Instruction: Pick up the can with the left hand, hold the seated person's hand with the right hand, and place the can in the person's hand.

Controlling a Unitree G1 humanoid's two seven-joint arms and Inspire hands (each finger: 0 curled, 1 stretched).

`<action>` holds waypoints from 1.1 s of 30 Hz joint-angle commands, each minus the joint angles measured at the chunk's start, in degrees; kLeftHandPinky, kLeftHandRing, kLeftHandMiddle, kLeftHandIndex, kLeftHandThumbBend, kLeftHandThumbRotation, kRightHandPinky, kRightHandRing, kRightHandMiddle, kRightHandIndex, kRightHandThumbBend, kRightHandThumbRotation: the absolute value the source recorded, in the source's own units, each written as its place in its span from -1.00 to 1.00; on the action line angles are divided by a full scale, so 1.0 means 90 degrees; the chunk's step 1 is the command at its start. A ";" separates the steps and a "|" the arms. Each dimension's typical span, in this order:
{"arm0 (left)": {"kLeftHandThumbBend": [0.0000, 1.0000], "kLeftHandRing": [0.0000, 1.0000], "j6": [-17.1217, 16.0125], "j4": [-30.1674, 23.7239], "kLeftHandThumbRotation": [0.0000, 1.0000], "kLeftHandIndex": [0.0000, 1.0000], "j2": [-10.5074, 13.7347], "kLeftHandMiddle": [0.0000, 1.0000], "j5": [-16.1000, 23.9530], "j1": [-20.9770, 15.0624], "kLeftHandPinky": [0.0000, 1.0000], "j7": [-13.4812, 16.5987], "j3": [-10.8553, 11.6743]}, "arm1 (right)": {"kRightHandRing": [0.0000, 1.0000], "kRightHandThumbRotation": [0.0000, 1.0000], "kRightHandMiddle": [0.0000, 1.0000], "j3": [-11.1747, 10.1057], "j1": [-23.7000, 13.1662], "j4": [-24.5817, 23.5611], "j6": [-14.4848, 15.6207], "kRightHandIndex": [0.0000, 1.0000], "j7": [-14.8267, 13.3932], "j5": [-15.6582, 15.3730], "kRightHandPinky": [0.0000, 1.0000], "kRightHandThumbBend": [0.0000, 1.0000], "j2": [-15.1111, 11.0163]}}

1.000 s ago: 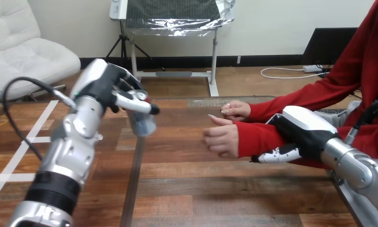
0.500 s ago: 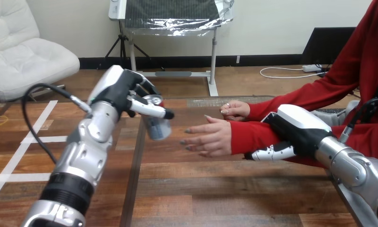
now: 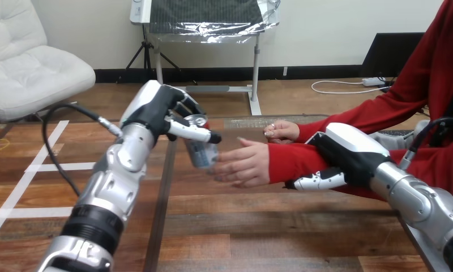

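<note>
1. Tape lines [image 3: 43, 167] in white cross the wooden table [image 3: 241, 226] at its left side.
2. The left arm [image 3: 108, 187] rises from the bottom edge and slants up toward the table's middle.
3. The left hand [image 3: 162, 110] is raised above the table, its fingers curled round the can [image 3: 201, 150]. One finger [image 3: 193, 133] lies across the can's front, just below its top.
4. The can is held off the table, tilted, with its silver top toward the robot.
5. The person's hand [image 3: 244, 164] is open with loosely spread fingers. The fingertips are at the can's lower part, touching it or nearly so.
6. The person's other hand [image 3: 281, 131] rests on the table farther back, loosely closed.
7. The right hand [image 3: 343, 158] clasps the red-sleeved forearm [image 3: 292, 158] behind that open hand. Its white back lies over the sleeve and a finger [image 3: 315, 181] runs under it.
</note>
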 commanded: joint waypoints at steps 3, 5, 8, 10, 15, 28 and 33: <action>0.62 -0.24 -0.0284 0.0187 -1.00 -0.15 -0.0149 -0.15 0.0002 -0.0790 -0.35 0.0194 -0.0006 | -0.63 -0.04 -0.53 -0.0224 -0.0835 -0.0481 -0.0324 -0.49 -0.0184 0.0308 -0.70 0.15 0.0413; 0.62 -0.25 -0.0296 0.0218 -1.00 -0.15 -0.0172 -0.15 0.0007 -0.0805 -0.36 0.0197 -0.0009 | -0.62 -0.02 -0.52 -0.0222 -0.0850 -0.0477 -0.0319 -0.48 -0.0182 0.0307 -0.70 0.16 0.0432; 0.62 -0.25 -0.0345 0.0254 -1.00 -0.15 -0.0212 -0.15 0.0014 -0.0815 -0.36 0.0210 -0.0015 | -0.62 0.00 -0.52 -0.0213 -0.0874 -0.0487 -0.0277 -0.48 -0.0193 0.0289 -0.69 0.18 0.0466; 0.62 -0.25 -0.0374 0.0289 -1.00 -0.15 -0.0241 -0.15 0.0023 -0.0829 -0.36 0.0217 -0.0024 | -0.62 0.01 -0.51 -0.0201 -0.0895 -0.0491 -0.0240 -0.49 -0.0202 0.0267 -0.69 0.18 0.0489; 0.62 -0.23 -0.0427 0.0368 -1.00 -0.15 -0.0306 -0.14 0.0036 -0.0860 -0.35 0.0239 -0.0032 | -0.60 0.06 -0.50 -0.0191 -0.0932 -0.0512 -0.0176 -0.48 -0.0205 0.0241 -0.68 0.21 0.0542; 0.64 -0.19 -0.0508 0.0588 -1.00 -0.15 -0.0475 -0.13 0.0081 -0.0974 -0.28 0.0417 -0.0078 | -0.45 0.12 -0.35 -0.0249 -0.0990 -0.0597 -0.0199 -0.25 -0.0036 0.0381 -0.53 0.21 0.0684; 0.66 -0.17 -0.0525 0.0691 -1.00 -0.15 -0.0525 -0.12 0.0084 -0.1037 -0.16 0.0466 -0.0100 | -0.38 0.12 -0.28 -0.0239 -0.1026 -0.0609 -0.0209 -0.14 0.0001 0.0384 -0.45 0.20 0.0722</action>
